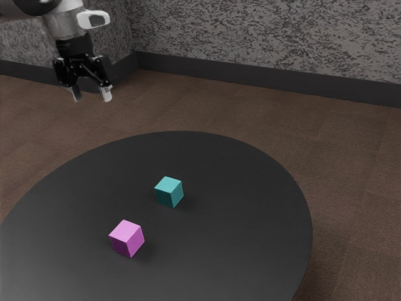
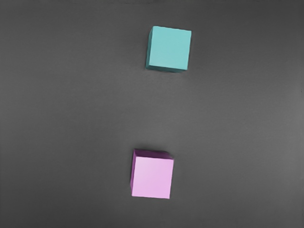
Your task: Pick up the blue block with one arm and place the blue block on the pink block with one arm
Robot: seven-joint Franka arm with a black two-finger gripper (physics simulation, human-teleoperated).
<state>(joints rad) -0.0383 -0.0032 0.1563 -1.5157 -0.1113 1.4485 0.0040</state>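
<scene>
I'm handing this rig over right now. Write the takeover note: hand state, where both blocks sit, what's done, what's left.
Hand: open, empty, high above the far edge of the round black table, toward the exterior view's left.
Blue block: flat on the table near its middle, untouched.
Pink block: on the table, nearer the camera and to the exterior view's left of the blue one, with a clear gap between them and nothing on top.
Done: nothing yet.
Left: lower onto the blue block, grasp it, lift it, and set it on the pink block.
</scene>
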